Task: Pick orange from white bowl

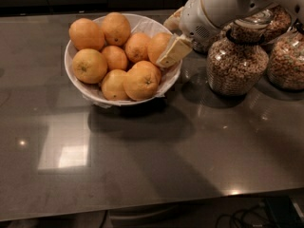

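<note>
The white bowl (78,82) stands at the back left of the dark table and holds several oranges. The orange (156,45) lies at the bowl's right rim, smooth and deep orange. My gripper (172,36) comes in from the upper right on a white arm and sits at this orange's right side. Its cream fingers (175,50) stand apart, one in front of the orange and one behind it, so it is open. I cannot tell whether they touch the fruit. A yellower orange with a stem dot (89,65) lies at the bowl's left.
Glass jars of cereal stand right of the bowl: one (237,63) just behind my arm and another (287,61) at the right edge. The dark grey table (142,160) stretches toward the front edge. Cables lie on the floor at the bottom right.
</note>
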Available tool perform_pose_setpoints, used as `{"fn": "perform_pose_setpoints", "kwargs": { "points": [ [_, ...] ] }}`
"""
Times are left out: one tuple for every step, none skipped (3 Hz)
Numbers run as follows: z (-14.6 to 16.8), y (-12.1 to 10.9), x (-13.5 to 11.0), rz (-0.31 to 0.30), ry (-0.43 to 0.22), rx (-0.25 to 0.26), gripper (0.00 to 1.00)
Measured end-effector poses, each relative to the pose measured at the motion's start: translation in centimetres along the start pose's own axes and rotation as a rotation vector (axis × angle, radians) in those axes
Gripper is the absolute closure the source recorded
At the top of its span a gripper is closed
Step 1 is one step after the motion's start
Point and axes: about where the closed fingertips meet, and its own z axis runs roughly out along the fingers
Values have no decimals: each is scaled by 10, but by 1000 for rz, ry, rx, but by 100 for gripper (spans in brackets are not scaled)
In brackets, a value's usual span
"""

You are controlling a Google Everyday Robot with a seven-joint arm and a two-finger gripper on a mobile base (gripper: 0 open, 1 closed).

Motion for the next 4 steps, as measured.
{"fn": "perform_pose_setpoints", "kwargs": {
  "points": [
    [11,-1,-3,-8,-12,-21,29],
    [23,-1,-3,-7,-19,-49,29],
    [31,0,1,6,-20,-72,29],
    [37,-1,6,14,-20,-87,31]
  ]
}}
